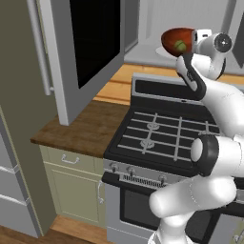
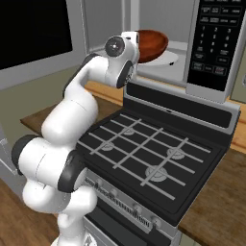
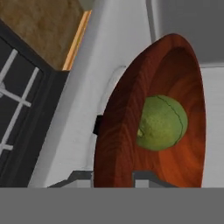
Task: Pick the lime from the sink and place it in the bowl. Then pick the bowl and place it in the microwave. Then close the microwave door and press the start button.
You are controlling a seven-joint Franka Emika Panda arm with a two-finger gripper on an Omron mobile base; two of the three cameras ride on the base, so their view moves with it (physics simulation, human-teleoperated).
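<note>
- One bowl is held up in the air at the mouth of the open microwave, above the back edge of the stove.
- It is tipped: in the left base view its hollow faces toward the camera and its rim stands nearly on edge; in the hand view the rim makes a tall, narrow oval, long axis up and down that picture.
- The lime lies inside the bowl against the inner wall, touching the wood-grained surface. It is round, so no long axis can be told.
- The fingers are partly closed and pinch the bowl's rim, one tip on each side of the wall at the bottom of the hand view.
- In the right base view the bowl hangs in front of the pale interior, just above the white turntable; whether it touches the turntable cannot be told.
- The keypad panel stands to the right of the opening.
- The microwave door is swung wide open to the left, its black window over the left end of the wooden table.
</note>
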